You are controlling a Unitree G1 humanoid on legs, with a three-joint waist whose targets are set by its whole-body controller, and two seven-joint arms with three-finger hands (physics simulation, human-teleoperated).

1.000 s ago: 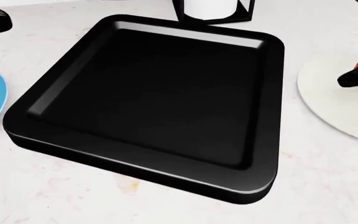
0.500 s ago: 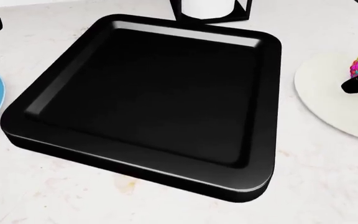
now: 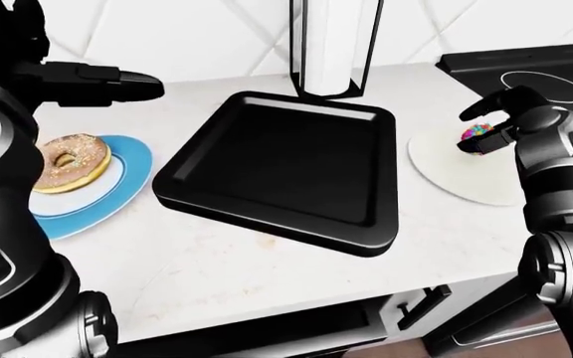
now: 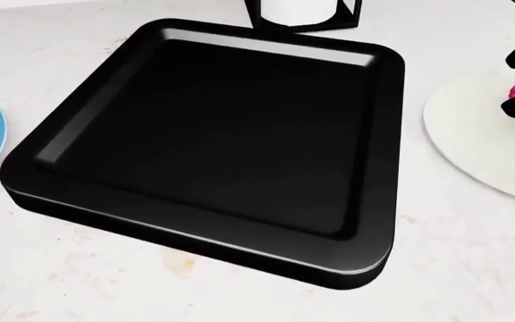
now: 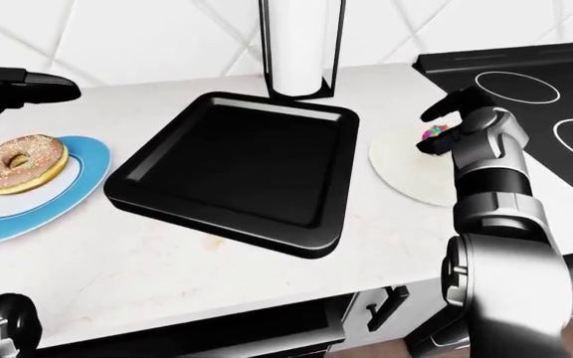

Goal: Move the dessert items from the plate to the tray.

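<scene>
step in hand: the right hand (image 3: 488, 128) sits at the right of the left-eye view over the white plate (image 3: 458, 173), fingers curled round the sprinkle-covered sweet (image 3: 476, 133); judged as the pick, or its very first lift.
right hand state: fingers above and below the sweet, seemingly pinching it, but contact on both sides is partly hidden, so i cannot tell for sure that it is clenched on it.
left hand state: the left hand (image 3: 117, 80) is stretched flat at upper left of the left-eye view, holding nothing.
where the dessert is: the sweet is at the white plate's upper right part; whether it touches the plate or is already clear of it i cannot tell.
tray: the black tray (image 4: 195, 215) fills the middle of the head view, nothing in it.
other: a doughnut (image 3: 66, 161) lies on a blue plate (image 3: 117, 190) at left, well apart from the tray.
doing it well: make sure the fingers close firmly before rising, lift straight up to clear the plate, then carry leftward over the tray's raised rim and lower into its flat middle before letting go.
change from earlier: in the head view the sweet and the dark fingers have shifted at the right edge, the sweet now a little lower than half a second ago, and a second fingertip shows above it; the tray has barely moved.
</scene>
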